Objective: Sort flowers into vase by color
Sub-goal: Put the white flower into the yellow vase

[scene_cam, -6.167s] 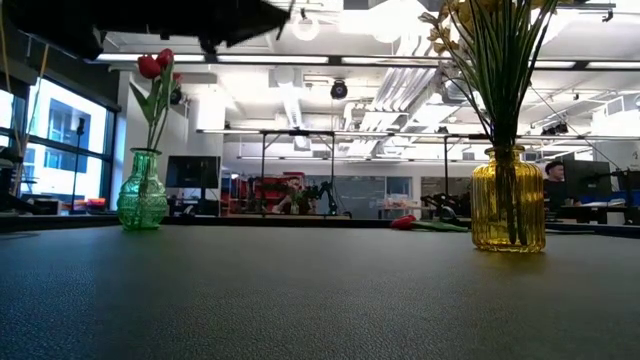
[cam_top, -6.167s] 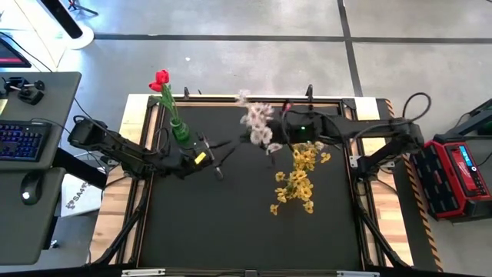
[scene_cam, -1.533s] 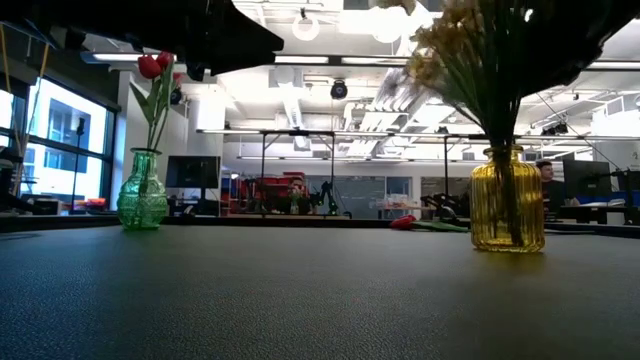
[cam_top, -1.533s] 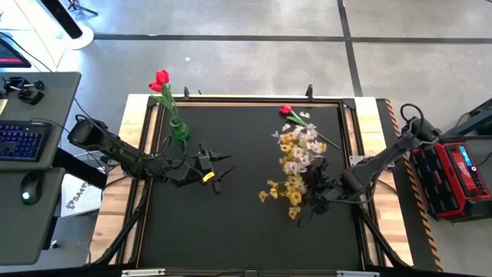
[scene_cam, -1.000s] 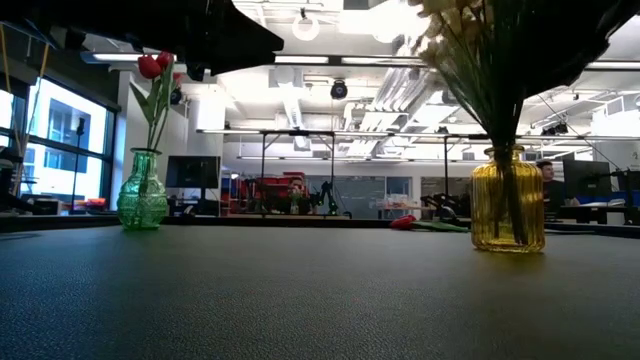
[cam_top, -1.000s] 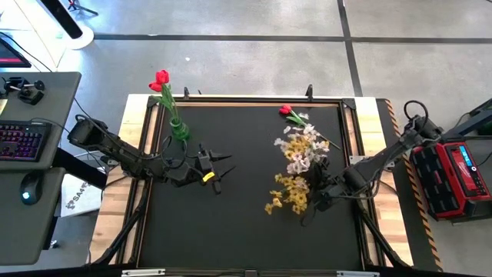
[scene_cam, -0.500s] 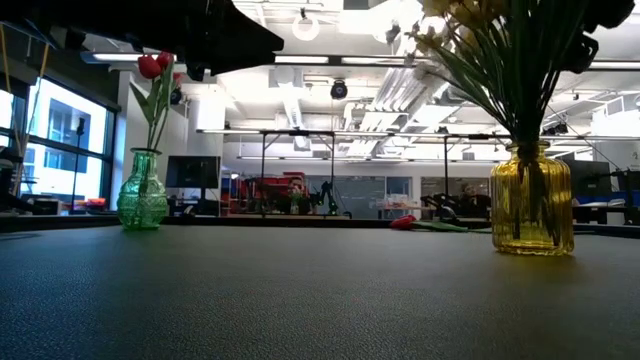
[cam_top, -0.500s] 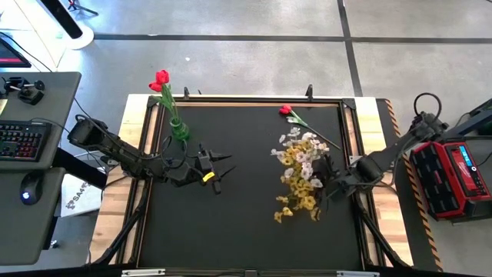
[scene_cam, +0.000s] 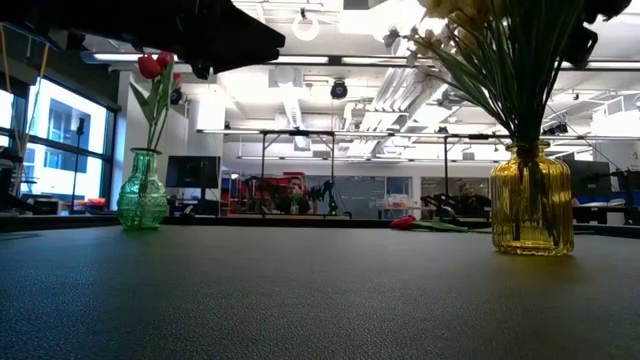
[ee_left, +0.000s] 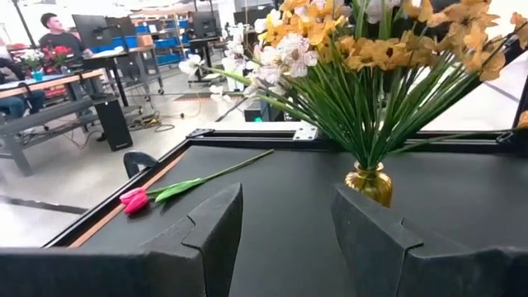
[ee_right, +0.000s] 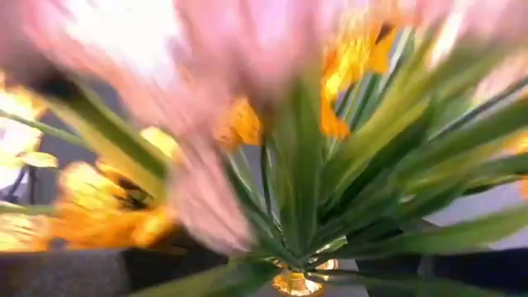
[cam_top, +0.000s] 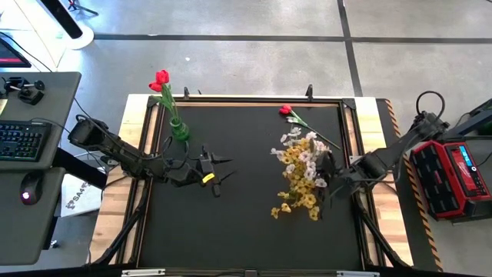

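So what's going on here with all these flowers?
Two robot arms are sorting fake flowers into vases. The yellow vase already holds yellow sprays and whitish sprays, with the right gripper beside that bunch. A green vase holds two red tulips. Another tulip lies on the table. The left gripper waits open mid-table.

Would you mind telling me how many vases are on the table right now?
2. A green vase stands at the far left corner with two red tulips; a yellow vase stands at the right, holding yellow and whitish sprays.
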Robot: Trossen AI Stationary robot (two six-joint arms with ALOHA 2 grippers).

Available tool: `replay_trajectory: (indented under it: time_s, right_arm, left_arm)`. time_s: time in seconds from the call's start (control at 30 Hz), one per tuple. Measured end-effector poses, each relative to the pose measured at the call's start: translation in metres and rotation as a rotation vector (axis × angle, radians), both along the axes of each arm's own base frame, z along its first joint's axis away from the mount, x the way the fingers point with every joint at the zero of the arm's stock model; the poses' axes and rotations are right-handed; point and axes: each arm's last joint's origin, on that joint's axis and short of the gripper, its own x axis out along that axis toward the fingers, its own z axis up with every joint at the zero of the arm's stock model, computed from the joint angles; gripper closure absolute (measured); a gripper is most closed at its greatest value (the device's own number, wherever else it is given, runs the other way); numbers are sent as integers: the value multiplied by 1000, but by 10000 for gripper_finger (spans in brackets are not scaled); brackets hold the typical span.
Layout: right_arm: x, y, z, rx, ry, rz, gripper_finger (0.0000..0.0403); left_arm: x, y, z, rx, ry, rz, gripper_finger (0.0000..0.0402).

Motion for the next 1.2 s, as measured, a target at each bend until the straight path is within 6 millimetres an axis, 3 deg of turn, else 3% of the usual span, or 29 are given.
replay_trajectory:
  time_s: [0.33,0.7,0.83,1.03,1.2]
  right_arm:
    - [-1,-2,39,-56,-89,30,199]
    - [-2,-3,42,-103,-87,22,205]
    - [-2,-2,31,-147,-48,-30,254]
    - [2,11,15,-180,-19,-27,385]
    - [10,25,-4,-174,-9,-47,387]
  left_arm:
    - [0,0,0,0,1,1,227]
    - [0,0,-1,4,14,1,227]
    - [0,0,-2,2,24,0,227]
    - [0,0,-3,3,28,1,227]
    - [0,0,-4,7,39,1,227]
